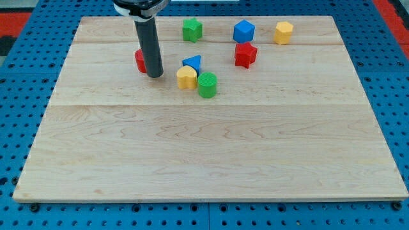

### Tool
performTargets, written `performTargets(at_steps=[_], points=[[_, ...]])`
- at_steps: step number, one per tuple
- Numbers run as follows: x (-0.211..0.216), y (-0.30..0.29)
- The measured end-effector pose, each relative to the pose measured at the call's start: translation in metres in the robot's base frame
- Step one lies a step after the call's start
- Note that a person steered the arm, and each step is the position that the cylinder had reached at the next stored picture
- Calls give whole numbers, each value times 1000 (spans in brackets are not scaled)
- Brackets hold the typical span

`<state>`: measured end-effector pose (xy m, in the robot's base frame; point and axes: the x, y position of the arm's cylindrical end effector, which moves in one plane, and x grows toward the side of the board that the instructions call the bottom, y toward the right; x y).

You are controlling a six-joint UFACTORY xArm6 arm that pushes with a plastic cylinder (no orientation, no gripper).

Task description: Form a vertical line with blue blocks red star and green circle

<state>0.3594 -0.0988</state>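
Rod end, my tip (154, 75), is touching a partly hidden red block (139, 61); no claw exists. Blue triangular block (192, 62) is sitting above green circular block (207, 84), red star block (245, 55) under blue hexagonal block (243, 31).

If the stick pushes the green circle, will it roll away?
Probably not: the green circle stands on its flat end, so it should slide. It looks small, likely light. It appears to touch the yellow block, which may get nudged. My tip is left of both.
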Motion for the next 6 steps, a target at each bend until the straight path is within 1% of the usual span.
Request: performTargets(at_steps=[1,2,3,4,5,6], points=[[-18,22],[-25,54],[-22,104],[0,114],[3,65],[39,79]])
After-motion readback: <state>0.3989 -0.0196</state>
